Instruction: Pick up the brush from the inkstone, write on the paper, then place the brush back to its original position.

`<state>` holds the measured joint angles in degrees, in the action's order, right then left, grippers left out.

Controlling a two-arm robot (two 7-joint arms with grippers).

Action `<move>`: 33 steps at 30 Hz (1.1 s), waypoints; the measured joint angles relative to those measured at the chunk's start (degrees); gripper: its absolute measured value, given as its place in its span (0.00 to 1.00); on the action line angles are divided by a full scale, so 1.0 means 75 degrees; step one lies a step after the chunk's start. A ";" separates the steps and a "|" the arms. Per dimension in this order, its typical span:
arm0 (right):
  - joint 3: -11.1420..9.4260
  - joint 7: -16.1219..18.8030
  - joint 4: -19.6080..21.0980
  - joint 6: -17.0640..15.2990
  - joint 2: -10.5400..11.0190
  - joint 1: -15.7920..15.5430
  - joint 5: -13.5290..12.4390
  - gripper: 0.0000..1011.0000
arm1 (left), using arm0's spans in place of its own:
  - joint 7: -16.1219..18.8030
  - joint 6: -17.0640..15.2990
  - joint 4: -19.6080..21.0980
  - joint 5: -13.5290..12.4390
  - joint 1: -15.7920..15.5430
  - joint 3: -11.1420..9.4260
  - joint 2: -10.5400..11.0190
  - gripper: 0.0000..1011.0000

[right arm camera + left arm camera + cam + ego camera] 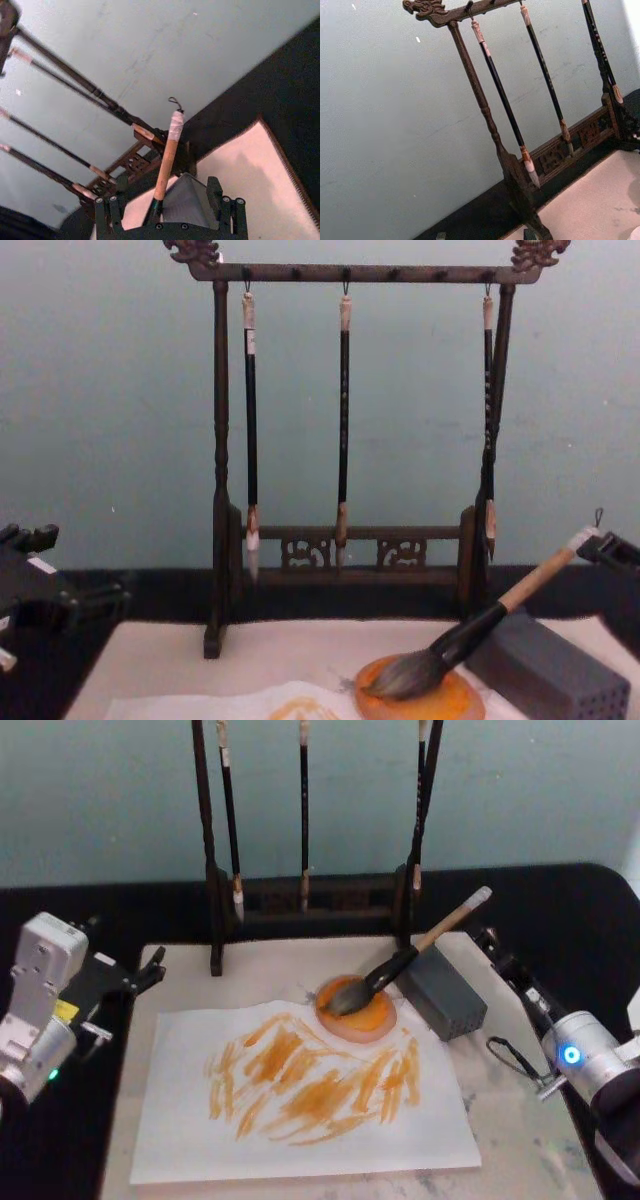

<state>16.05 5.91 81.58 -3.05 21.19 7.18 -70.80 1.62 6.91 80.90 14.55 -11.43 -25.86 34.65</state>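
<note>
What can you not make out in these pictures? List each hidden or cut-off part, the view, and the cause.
- Brush bristles: right wrist view, hidden behind the right gripper.
- Paper: chest view, cut off by the bottom edge.
- Grey block: right wrist view, partly hidden by that gripper.
- Brush stand: head view, top bar cut off by the top edge.

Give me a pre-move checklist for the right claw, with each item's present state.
1. Brush bristles resting in the inkstone: ok.
2. Handle sloping up over the grey block, end cap free: ok.
3. Right claw open, a finger on each side of the handle, not clamping: ok.
4. Paper lying flat, orange strokes on it: ok.
5. Left claw parked at the left, off the paper: ok.
6. Ink load on the bristles: cannot tell.
</note>
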 joint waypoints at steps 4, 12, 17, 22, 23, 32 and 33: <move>0.0299 -0.0181 0.0242 0.0548 0.0194 -0.0127 0.1105 0.99 | 0.0000 0.0000 -0.0001 0.0000 0.0000 0.0000 0.0000 0.99; 0.0956 -0.0792 0.0350 0.1367 0.0406 -0.0130 0.3435 0.99 | 0.0000 0.0000 0.0000 0.0000 0.0000 0.0000 0.0000 0.99; 0.1272 -0.1234 0.0258 0.1473 0.0452 0.0003 0.4603 0.99 | 0.0000 0.0000 0.0000 0.0000 0.0000 0.0000 0.0000 0.99; 0.1456 -0.1434 0.0123 0.1485 0.0469 0.0104 0.5310 0.99 | 0.0000 0.0000 0.0000 0.0000 0.0000 0.0000 0.0000 0.99; 0.1473 -0.1446 0.0109 0.1485 0.0472 0.0114 0.5391 0.99 | 0.0000 0.0000 0.0000 0.0000 0.0000 0.0000 0.0000 0.99; 0.1554 -0.1496 -0.0015 0.1440 0.0461 0.0157 0.6008 0.99 | 0.0000 0.0000 0.0000 0.0000 0.0000 0.0000 0.0000 0.99; 0.1554 -0.1505 -0.0031 0.1430 0.0449 0.0157 0.6083 0.99 | 0.0000 0.0000 0.0000 0.0000 0.0000 0.0000 0.0000 0.99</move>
<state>27.71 -5.39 81.35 7.67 24.57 8.36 -25.17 1.62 6.91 80.90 14.55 -11.43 -25.86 34.65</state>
